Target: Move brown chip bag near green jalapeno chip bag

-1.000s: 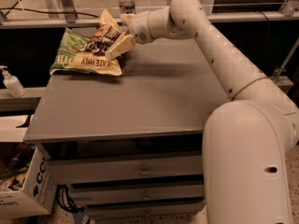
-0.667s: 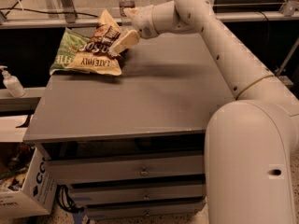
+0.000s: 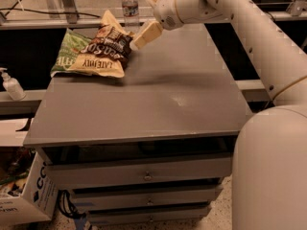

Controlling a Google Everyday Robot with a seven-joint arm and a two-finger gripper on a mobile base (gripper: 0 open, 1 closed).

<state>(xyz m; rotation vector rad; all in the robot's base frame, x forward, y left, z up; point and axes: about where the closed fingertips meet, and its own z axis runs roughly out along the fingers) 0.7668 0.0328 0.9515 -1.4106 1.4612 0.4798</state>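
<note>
— Where's the brown chip bag [image 3: 106,52]?
— Crinkled, cream and dark brown, at the back left corner of the grey table [image 3: 158,107], lying partly over the green jalapeno chip bag [image 3: 68,49] (they touch). My gripper [image 3: 140,39] is at its right edge; it's fully open, and doesn't grip. A cardboard box [image 3: 29,200] stands on the floor at the lower left, contents unclear.

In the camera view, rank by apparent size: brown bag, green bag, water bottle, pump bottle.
1. Brown bag, with the gripper beside it.
2. Green bag, partly hidden under the brown one.
3. Water bottle and pump bottle: they look alike; the water bottle is farther and cut off at the top, so unranked.
</note>
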